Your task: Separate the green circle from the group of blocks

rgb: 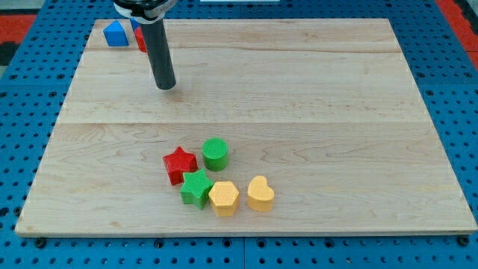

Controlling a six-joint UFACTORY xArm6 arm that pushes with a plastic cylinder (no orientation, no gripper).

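Your green circle (215, 153) sits low on the board (314, 97), a little left of its middle, at the top of a cluster. The red star (179, 164) is just to its left, the green star (196, 187) just below, then the yellow hexagon (223, 198) and yellow heart (260, 193). My tip (165, 86) stands well apart, up the view's left. There are no jaws, only a rod. Behind it you see a blue block (115, 34) and a red block (140, 39), shape unclear.

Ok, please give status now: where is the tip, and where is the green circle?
My tip far up-left of the group, touching nothing. Green circle at group's top, beside red star, green star just below. Path clear.
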